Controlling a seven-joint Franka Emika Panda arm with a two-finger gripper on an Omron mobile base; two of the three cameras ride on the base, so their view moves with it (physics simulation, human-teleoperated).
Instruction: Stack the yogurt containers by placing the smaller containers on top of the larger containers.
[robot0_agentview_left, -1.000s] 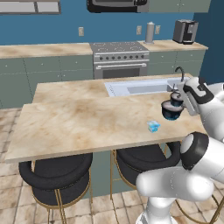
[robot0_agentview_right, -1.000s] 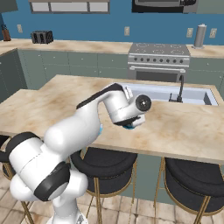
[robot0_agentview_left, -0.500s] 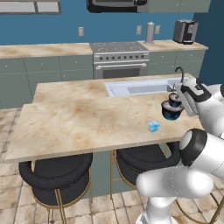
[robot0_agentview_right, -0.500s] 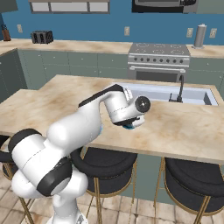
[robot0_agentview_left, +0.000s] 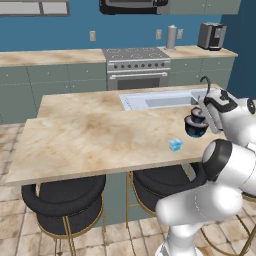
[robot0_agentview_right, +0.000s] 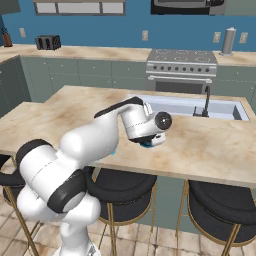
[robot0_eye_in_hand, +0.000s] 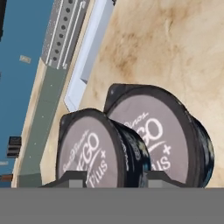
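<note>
Two dark tubs: seen in the hand view, one small dark tub (robot0_eye_in_hand: 94, 151) in front and one larger dark tub (robot0_eye_in_hand: 164, 135) just behind it, both with pale grey lids printed in white lettering.
Small tub look: black wall, round grey lid, sits closest to the camera, between the two finger tips (robot0_eye_in_hand: 74, 178) at the bottom edge.
Large tub look: wider, dark navy wall, pale rim; its near side is partly hidden by the small tub.
Large tub place: on the island counter (robot0_agentview_left: 90, 140), near the right end, just in front of the sink (robot0_agentview_left: 160, 100); in the left base view it shows as a dark blue tub (robot0_agentview_left: 196, 129) with something dark on top of it, under the hand.
Cyan cup: tiny light-blue cup (robot0_agentview_left: 175, 144) with a whitish top, alone on the counter near the front edge, left of the tub and apart from it.
Pincer: gripper (robot0_eye_in_hand: 114, 179) partly open, tips on either side of the small tub; whether they press it, cannot tell.
Right base view: the arm hides the tubs; a sliver of cyan (robot0_agentview_right: 148, 145) shows under the wrist.
Sink: white basin, dark faucet (robot0_agentview_right: 206, 102) at its front edge.
</note>
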